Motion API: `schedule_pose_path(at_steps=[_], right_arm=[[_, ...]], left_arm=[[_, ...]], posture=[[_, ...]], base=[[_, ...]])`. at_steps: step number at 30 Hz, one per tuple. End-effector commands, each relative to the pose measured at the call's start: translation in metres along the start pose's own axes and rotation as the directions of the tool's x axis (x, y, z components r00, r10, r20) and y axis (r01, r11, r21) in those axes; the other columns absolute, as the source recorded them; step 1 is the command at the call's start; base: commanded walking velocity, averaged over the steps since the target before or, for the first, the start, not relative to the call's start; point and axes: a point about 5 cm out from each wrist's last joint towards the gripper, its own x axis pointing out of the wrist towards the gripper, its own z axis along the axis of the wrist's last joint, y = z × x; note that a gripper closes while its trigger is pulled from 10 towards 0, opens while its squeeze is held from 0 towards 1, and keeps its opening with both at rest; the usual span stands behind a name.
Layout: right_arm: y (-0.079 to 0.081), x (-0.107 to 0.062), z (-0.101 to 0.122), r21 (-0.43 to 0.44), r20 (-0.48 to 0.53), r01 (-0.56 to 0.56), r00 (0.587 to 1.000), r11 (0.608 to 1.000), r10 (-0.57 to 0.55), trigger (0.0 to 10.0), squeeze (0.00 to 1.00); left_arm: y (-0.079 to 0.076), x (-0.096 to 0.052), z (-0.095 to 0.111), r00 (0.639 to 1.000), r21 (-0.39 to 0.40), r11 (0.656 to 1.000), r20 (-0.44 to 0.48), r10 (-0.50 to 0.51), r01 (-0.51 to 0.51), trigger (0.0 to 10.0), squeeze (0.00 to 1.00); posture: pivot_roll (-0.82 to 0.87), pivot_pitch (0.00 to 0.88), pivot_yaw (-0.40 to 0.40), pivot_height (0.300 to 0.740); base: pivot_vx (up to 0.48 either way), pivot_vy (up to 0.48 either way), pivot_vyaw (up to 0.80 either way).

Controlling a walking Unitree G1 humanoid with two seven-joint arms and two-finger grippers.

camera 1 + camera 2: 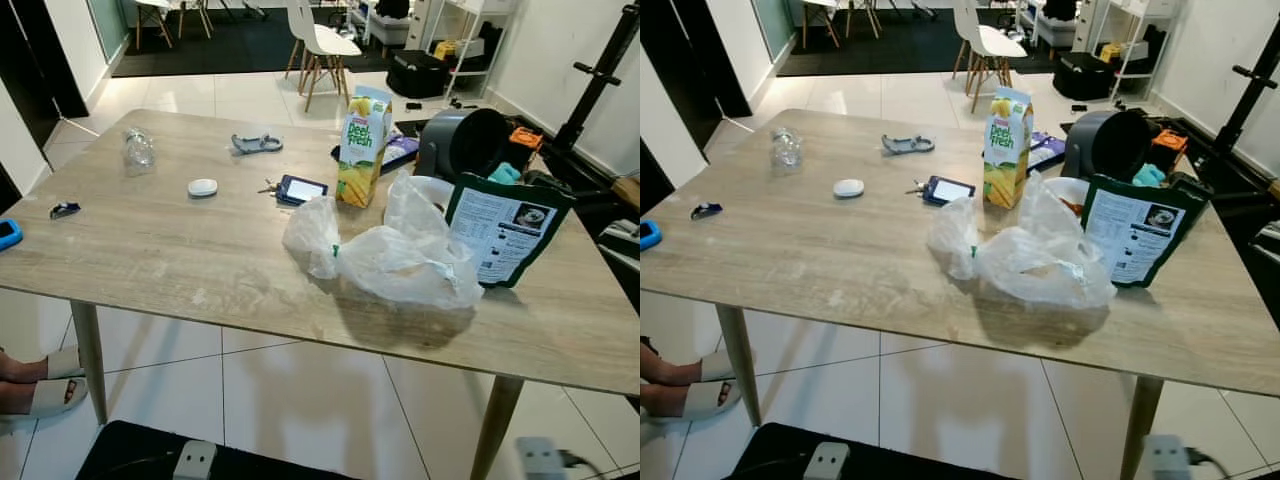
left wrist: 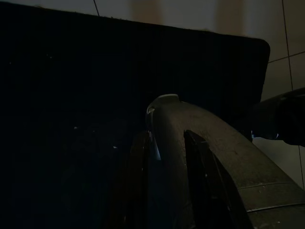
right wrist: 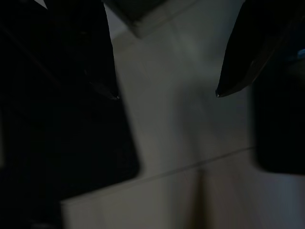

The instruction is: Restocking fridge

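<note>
A yellow-green juice carton (image 1: 362, 148) stands upright toward the far side of the wooden table (image 1: 180, 250). In front of it lies a crumpled clear plastic bag (image 1: 400, 255) with something inside. A dark green pouch (image 1: 505, 230) stands at the bag's right. Both arms hang low beside me, below the table's near edge. In the right wrist view my right gripper (image 3: 167, 93) is open above the pale tiled floor, with nothing between its fingers. The left wrist view is very dark; my left gripper (image 2: 176, 162) hangs over a black mat.
A crushed clear bottle (image 1: 138, 150), a white puck (image 1: 202, 187), keys with a dark card holder (image 1: 300, 189) and a grey clip (image 1: 257, 143) lie on the table. A dark grey open round container lies on its side behind the bag. A person's slippered feet (image 1: 35, 385) are at the left.
</note>
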Motion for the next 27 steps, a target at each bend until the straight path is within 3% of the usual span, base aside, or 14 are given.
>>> schedule_pose_path(at_steps=[1, 6, 8, 11, 14, 15, 16, 17, 18, 19, 20, 23, 25, 27], right_arm=[[-0.021, 0.001, -0.004, 0.03, -0.032, 0.092, 0.995, 0.995, -0.091, 10.0, 0.0], [-0.048, 0.0, -0.008, 0.06, -0.064, 0.201, 0.978, 0.978, -0.197, 10.0, 0.0], [-0.05, 0.0, -0.009, 0.063, -0.067, 0.211, 0.976, 0.975, -0.207, 10.0, 0.0], [-0.092, -0.003, 0.004, 0.176, -0.039, 0.374, 0.927, 0.911, -0.373, 10.0, 0.0], [-0.117, -0.006, 0.022, 0.259, 0.013, 0.435, 0.891, 0.862, -0.454, 10.0, 0.0], [-0.127, -0.007, 0.032, 0.288, 0.037, 0.454, 0.875, 0.843, -0.483, 10.0, 0.14], [-0.133, -0.009, 0.038, 0.308, 0.052, 0.466, 0.863, 0.83, -0.503, 10.0, 0.14], [-0.139, -0.01, 0.044, 0.329, 0.066, 0.475, 0.851, 0.816, -0.522, 10.0, 0.4], [-0.139, -0.01, 0.044, 0.329, 0.066, 0.475, 0.851, 0.816, -0.522, 10.0, 0.4], [-0.147, -0.012, 0.051, 0.354, 0.084, 0.483, 0.836, 0.8, -0.542, 10.0, 0.85], [-0.155, -0.015, 0.06, 0.393, 0.103, 0.489, 0.818, 0.779, -0.566, 10.0, 1.0], [-0.174, -0.023, 0.086, 0.501, 0.163, 0.468, 0.776, 0.728, -0.61, 10.0, 1.0], [-0.185, -0.032, 0.117, 0.59, 0.266, 0.377, 0.745, 0.714, -0.612, 10.0, 1.0], [-0.188, -0.035, 0.126, 0.609, 0.294, 0.351, 0.732, 0.711, -0.614, 10.0, 1.0]], left_arm=[[-0.002, -0.002, -0.015, 0.999, -0.002, 1.0, -0.053, -0.004, 0.004, 10.0, 0.0], [-0.002, -0.002, -0.015, 0.999, -0.004, 1.0, -0.053, -0.005, 0.005, 10.0, 0.0], [-0.002, -0.002, -0.015, 0.999, -0.004, 1.0, -0.053, -0.005, 0.004, 10.0, 0.0], [0.002, -0.003, -0.015, 0.999, -0.004, 1.0, -0.052, 0.003, -0.003, 10.0, 0.0], [0.004, -0.004, -0.015, 0.999, -0.005, 1.0, -0.052, 0.006, -0.006, 10.0, 0.0], [0.004, -0.004, -0.015, 0.999, -0.004, 1.0, -0.052, 0.007, -0.007, 10.0, 0.0], [0.004, -0.004, -0.015, 0.999, -0.004, 1.0, -0.052, 0.007, -0.007, 10.0, 0.0], [0.005, -0.004, -0.015, 0.999, -0.004, 1.0, -0.051, 0.008, -0.008, 10.0, 0.0], [0.005, -0.004, -0.015, 0.999, -0.004, 1.0, -0.051, 0.008, -0.008, 10.0, 0.0], [0.005, -0.004, -0.015, 0.999, -0.005, 1.0, -0.05, 0.008, -0.008, 10.0, 0.0], [0.005, -0.004, -0.015, 0.999, -0.006, 1.0, -0.05, 0.007, -0.008, 10.0, 0.0], [0.004, -0.004, -0.015, 0.999, -0.009, 1.0, -0.049, 0.006, -0.006, 10.0, 0.0], [0.003, -0.004, -0.015, 0.999, -0.01, 1.0, -0.049, 0.002, -0.002, 10.0, 0.0], [0.002, -0.004, -0.015, 0.999, -0.011, 1.0, -0.05, 0.0, -0.001, 10.0, 0.0]], posture=[[0.05, 0.0, -0.026, 0.74], [0.05, 0.0, -0.028, 0.74], [0.05, 0.0, -0.028, 0.74], [0.05, 0.0, -0.026, 0.74], [0.05, 0.0, -0.026, 0.74], [0.06, 0.0, -0.025, 0.74], [0.06, 0.0, -0.025, 0.74], [0.06, 0.0, -0.025, 0.74], [0.06, 0.0, -0.025, 0.74], [0.06, 0.0, -0.025, 0.74], [0.05, 0.0, -0.025, 0.74], [0.05, 0.0, -0.025, 0.74], [0.05, 0.0, -0.026, 0.74], [0.05, 0.0, -0.026, 0.74]], base=[[0.0, 0.0, 0.0], [0.0, 0.0, 0.0], [0.0, 0.0, 0.0], [0.0, 0.0, 0.0], [0.0, 0.0, 0.0], [0.0, 0.0, 0.0], [0.0, 0.0, 0.0], [0.0, 0.0, 0.0], [0.0, 0.0, 0.0], [0.0, 0.0, 0.0], [0.0, 0.0, 0.0], [0.0, 0.0, 0.0], [0.0, 0.0, 0.0], [0.0, 0.0, 0.0]])
